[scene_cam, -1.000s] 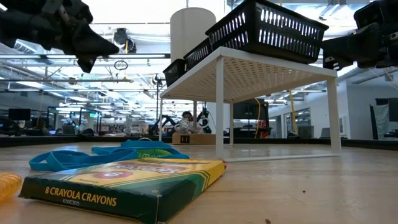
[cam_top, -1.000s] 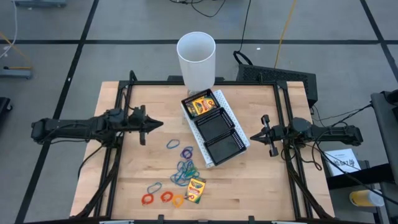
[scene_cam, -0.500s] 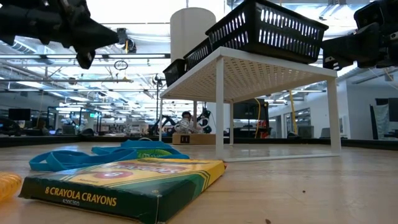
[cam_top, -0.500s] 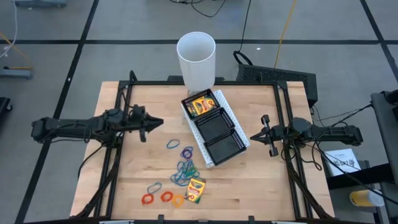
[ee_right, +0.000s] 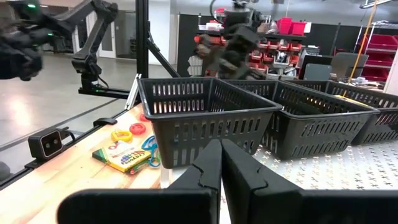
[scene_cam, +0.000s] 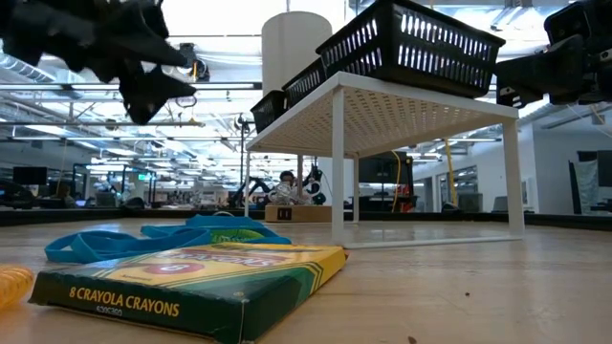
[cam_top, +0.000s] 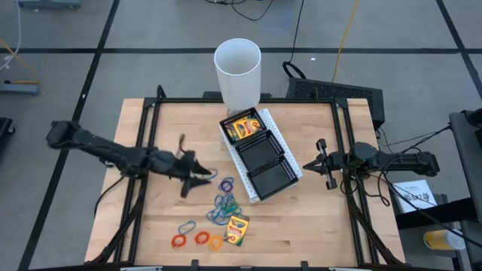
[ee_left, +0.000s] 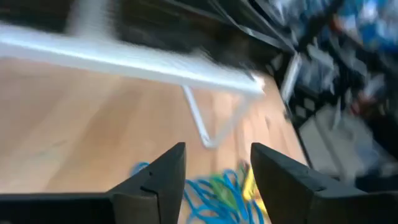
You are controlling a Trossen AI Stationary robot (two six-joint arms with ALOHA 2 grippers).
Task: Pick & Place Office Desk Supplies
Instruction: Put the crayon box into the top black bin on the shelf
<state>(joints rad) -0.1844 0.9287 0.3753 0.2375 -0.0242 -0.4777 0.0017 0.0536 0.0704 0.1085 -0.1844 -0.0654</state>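
Note:
One yellow-and-green crayon box point(cam_top: 237, 229) lies flat on the wood near the front edge, also in the low view point(scene_cam: 191, 277). More crayon boxes point(cam_top: 245, 126) lie in the far compartment of the black mesh tray point(cam_top: 280, 183). Rubber-band loops point(cam_top: 222, 202) in blue, green and purple are scattered beside the tray; red and orange ones point(cam_top: 196, 239) lie nearer the front. My left gripper point(cam_top: 205, 178) hovers open above the table, just left of the loops point(ee_left: 214, 194), touching nothing. My right gripper point(cam_top: 318, 162) waits shut at the tray's right.
The tray sits on a white perforated stand point(scene_cam: 382, 105) with thin legs point(ee_left: 199, 118). A tall white cup point(cam_top: 238, 71) stands behind the tray at the table's far edge. Bare wood lies left of the loops and along the right front.
My left gripper has swung from the table's left side toward the right and the near edge, to just left of the rubber bands, sinking slightly and rolling a little. Its fingers have opened. No object has moved.

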